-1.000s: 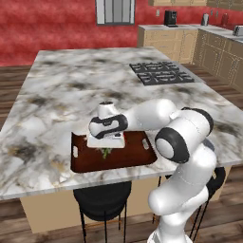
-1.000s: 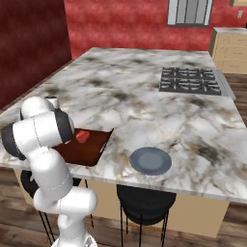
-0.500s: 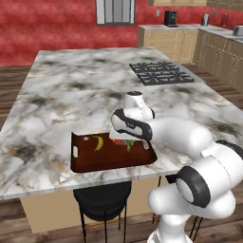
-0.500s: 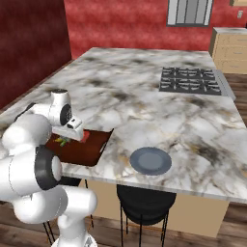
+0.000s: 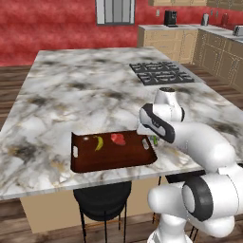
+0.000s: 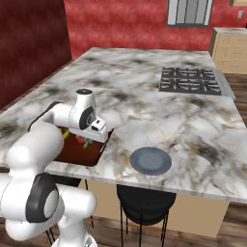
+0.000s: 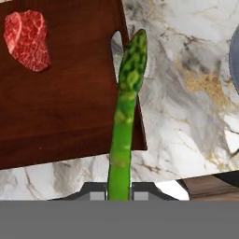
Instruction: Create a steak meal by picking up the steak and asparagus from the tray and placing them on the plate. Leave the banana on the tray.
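My gripper (image 7: pixel 117 191) is shut on the base of the asparagus (image 7: pixel 126 107), a straight green stalk pointing away from the hand. It hangs over the right end of the dark wooden tray (image 7: pixel 70 102) and the marble beside it. The steak (image 7: pixel 28 39) lies flat on the tray. From the left base view, the banana (image 5: pixel 98 142) and steak (image 5: pixel 118 139) rest in the tray (image 5: pixel 118 157), with the gripper (image 5: pixel 153 138) at its right end. The grey-blue plate (image 6: pixel 150 160) sits bare near the counter's front edge, right of the gripper (image 6: pixel 89 141); its rim (image 7: pixel 235 51) also shows.
A black stovetop (image 5: pixel 160 72) is set into the far right of the marble island. Dark stools (image 6: pixel 144 198) stand under the front edge. Open marble lies between the tray (image 6: pixel 77 153) and the plate.
The arm has swung from over the tray's left part to its right end. The asparagus has come up off the tray in the shut gripper.
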Controlling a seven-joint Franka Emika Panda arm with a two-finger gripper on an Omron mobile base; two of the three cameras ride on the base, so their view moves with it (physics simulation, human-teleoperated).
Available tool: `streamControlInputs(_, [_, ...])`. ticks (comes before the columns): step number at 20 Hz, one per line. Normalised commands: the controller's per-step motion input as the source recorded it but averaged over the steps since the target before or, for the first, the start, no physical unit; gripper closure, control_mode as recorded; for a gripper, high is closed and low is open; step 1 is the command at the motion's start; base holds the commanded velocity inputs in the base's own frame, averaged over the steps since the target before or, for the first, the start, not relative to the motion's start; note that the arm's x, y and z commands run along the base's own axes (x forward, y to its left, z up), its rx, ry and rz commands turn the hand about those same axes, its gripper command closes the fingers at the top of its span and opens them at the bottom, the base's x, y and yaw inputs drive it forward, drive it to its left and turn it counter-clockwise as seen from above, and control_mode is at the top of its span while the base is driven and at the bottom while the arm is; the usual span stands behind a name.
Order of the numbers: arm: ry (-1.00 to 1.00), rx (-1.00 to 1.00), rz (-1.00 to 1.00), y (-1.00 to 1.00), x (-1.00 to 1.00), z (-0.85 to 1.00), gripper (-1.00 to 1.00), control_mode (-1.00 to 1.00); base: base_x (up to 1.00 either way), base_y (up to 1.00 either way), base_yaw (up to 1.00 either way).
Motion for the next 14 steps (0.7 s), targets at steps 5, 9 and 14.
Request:
streamControlInputs(5, [0.0,0.01,0.0,-1.0,0.0,0.0,1.0,-1.0,0.0,0.0,0.0])
streamControlInputs(9, [0.01,0.01,0.0,-1.0,0.13,-0.04,1.0,-1.0,0.0,0.0,0.0])
streamControlInputs(14, [0.01,0.0,0.0,-1.0,0.11,-0.18,1.0,-1.0,0.0,0.0,0.0])
